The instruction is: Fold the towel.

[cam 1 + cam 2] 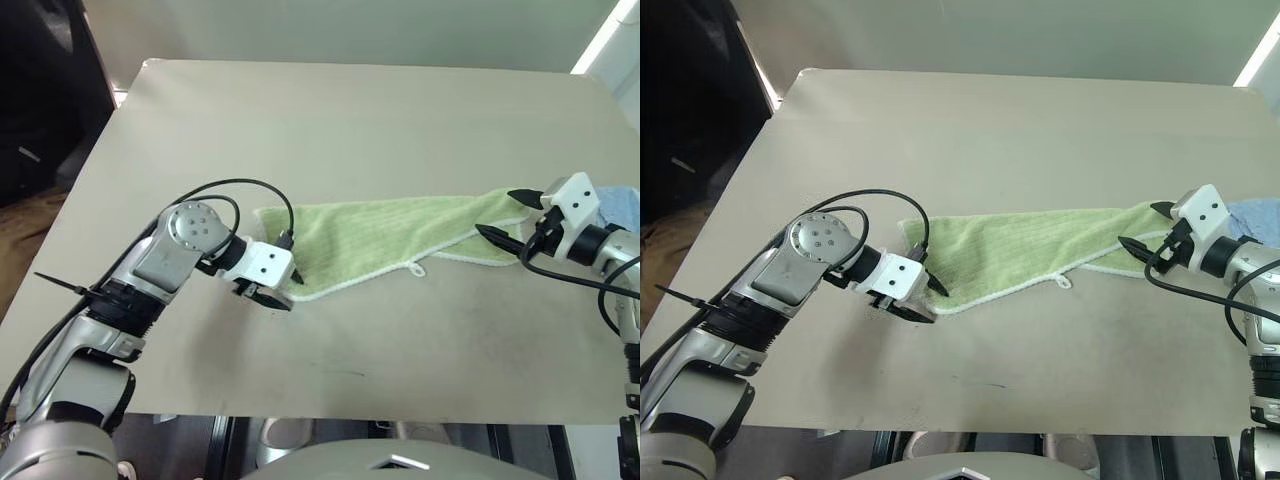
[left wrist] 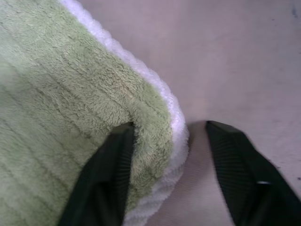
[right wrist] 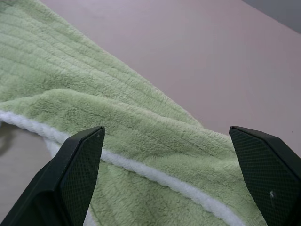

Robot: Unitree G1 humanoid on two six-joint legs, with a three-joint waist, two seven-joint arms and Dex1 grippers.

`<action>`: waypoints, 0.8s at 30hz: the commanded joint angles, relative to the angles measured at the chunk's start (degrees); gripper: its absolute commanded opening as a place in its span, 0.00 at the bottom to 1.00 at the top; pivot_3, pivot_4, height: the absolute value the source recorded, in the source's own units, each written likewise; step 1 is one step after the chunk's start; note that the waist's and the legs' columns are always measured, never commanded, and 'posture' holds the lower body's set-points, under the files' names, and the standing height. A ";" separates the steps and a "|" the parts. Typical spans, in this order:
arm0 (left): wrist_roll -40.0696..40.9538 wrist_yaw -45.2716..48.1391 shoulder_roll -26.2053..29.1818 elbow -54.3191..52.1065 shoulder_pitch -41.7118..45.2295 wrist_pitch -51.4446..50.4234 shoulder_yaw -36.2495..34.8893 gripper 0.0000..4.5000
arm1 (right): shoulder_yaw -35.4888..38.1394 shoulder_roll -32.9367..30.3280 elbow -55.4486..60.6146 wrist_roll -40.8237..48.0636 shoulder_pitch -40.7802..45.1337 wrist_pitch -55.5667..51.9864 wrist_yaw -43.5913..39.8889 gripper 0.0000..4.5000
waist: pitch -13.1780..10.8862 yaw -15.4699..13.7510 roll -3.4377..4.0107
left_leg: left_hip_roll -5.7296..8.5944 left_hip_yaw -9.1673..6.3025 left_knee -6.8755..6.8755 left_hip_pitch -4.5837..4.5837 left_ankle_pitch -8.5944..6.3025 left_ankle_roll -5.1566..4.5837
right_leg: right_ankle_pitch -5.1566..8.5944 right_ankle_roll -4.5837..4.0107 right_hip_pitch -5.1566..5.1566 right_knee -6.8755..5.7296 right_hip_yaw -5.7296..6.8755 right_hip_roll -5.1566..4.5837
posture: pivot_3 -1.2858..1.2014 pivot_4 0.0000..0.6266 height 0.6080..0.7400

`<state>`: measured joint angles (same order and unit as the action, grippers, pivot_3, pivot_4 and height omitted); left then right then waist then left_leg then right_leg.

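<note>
The towel (image 1: 380,240) lies on the table (image 1: 330,120), already doubled once, stretched between both pincers. The left pincer (image 2: 164,155) is half-closed astride the towel's white-edged corner, one finger on the pile, not yet clamped. The right pincer (image 3: 167,155) stands wide open over the far end. Further folding remains.

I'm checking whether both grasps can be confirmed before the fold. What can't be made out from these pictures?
- Left end effector: one finger presses on the towel, the other stands on the table; in the left wrist view a closed pinch cannot be confirmed.
- Right end effector: open astride the towel's end; contact is unclear.
- Blue cloth: cut off by the picture's edge and partly hidden by the right arm.
- Towel's underlayers: hidden by its own fold.
</note>
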<state>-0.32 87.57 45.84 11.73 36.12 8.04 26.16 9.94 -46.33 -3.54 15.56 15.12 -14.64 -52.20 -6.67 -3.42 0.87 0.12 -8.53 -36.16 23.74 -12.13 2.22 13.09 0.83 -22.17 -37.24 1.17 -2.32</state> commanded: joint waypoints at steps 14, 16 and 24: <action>2.22 -0.40 -1.18 5.54 1.00 -3.97 -3.70 0.01 | 1.24 -0.26 2.65 0.63 0.16 -0.09 0.64 1.00 | -0.03 0.59 -0.05 | 0.00 0.10 0.03 0.29 0.53 -0.01 | 0.01 -0.26 -0.11 0.02 0.00 -0.03 | 0.52 0.24 1.00; 6.21 -0.95 -2.22 4.79 1.95 -9.04 -6.52 0.01 | 1.17 -0.56 2.33 0.32 0.09 0.12 0.47 1.00 | -0.06 0.58 -0.10 | 0.00 0.10 0.03 0.31 0.54 -0.01 | -0.02 -0.23 -0.15 0.04 -0.01 -0.03 | 0.52 0.24 1.00; 12.46 -1.20 -1.93 2.41 3.93 -16.75 -13.73 0.01 | -3.82 -5.67 -12.13 -10.06 6.13 10.32 0.84 1.00 | -0.12 0.52 -0.20 | 0.01 0.15 0.03 0.67 0.62 0.41 | -0.46 0.48 -0.44 0.29 -0.01 -0.09 | 0.52 0.24 1.00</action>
<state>10.93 86.77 43.60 15.64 38.84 -7.99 14.34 5.97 -50.94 -13.85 7.31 19.51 -7.50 -51.76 -6.79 -2.90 0.67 0.12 -8.34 -36.13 24.40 -11.58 2.67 12.63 1.32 -22.63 -36.97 1.17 -2.42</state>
